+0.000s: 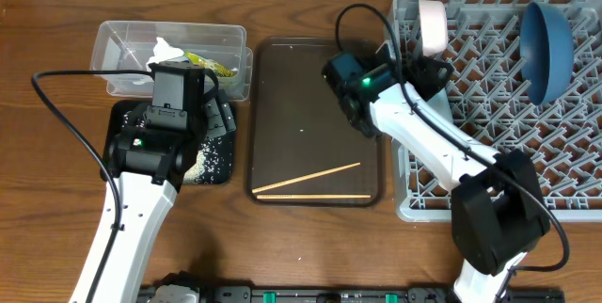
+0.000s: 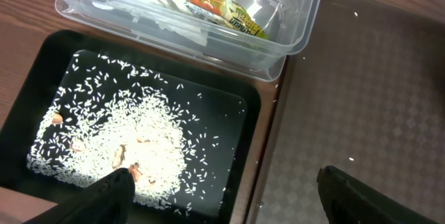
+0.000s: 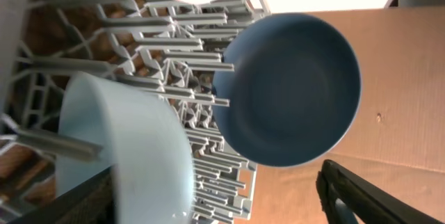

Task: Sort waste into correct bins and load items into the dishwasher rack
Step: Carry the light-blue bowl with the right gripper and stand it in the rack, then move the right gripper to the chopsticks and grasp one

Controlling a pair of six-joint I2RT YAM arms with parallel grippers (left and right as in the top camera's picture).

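Note:
The clear tub holds the crumpled napkin and the yellow-green wrapper. In front of it the black tray holds scattered rice. My left gripper is open and empty above that tray's right edge. The grey rack holds the dark blue plate on edge and a white bowl. My right gripper is open at the rack's left side. A light-blue bowl stands among the pegs by its left finger. Two chopsticks lie in a narrow V.
The chopsticks lie on a dark brown serving tray between the bins and the rack, along its front part. A few rice grains dot that tray. The rack's pegs crowd around the right gripper. Cables trail from both arms.

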